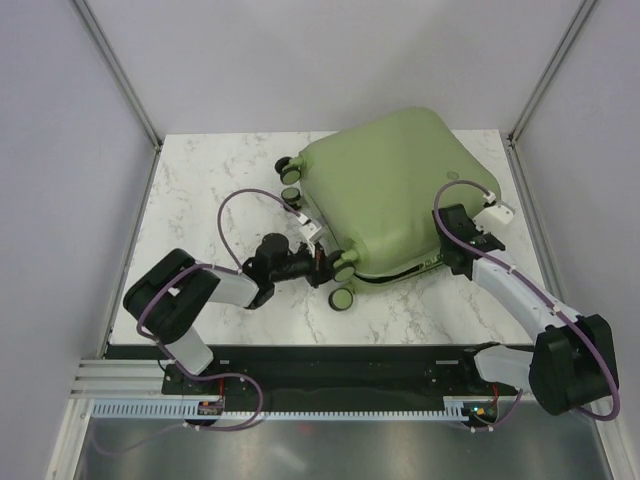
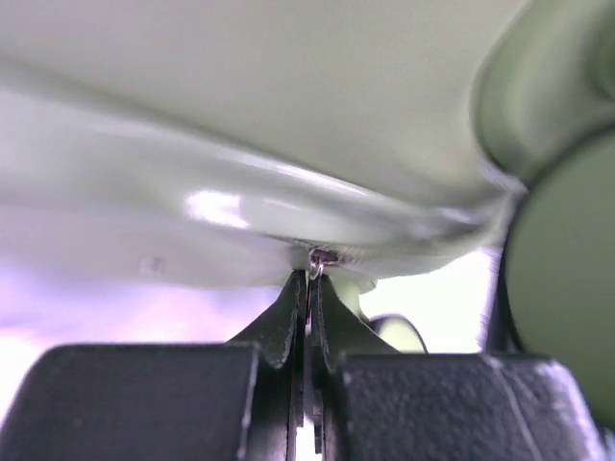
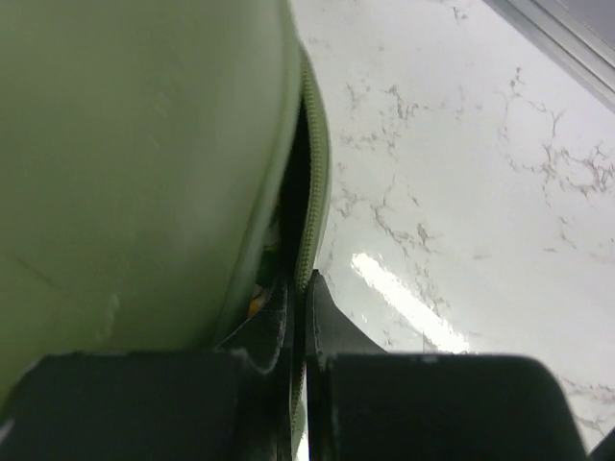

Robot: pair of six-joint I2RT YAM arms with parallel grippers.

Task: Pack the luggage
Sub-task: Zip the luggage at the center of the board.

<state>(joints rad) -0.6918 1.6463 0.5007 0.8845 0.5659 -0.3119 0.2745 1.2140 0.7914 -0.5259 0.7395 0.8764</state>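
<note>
Luggage (image 1: 395, 190) lies flat on the far right of the marble table (image 1: 215, 190), with one arm at each side of its seam.
My left gripper (image 2: 309, 288) is pinched tight on a small metal tab (image 2: 318, 258) at the near-left corner by the wheels (image 1: 342, 298); the blurred shell fills that view. My right gripper (image 3: 299, 293) is clamped together against the zipper (image 3: 313, 192) on the right edge, but I cannot make out whether anything sits between its tips.
</note>
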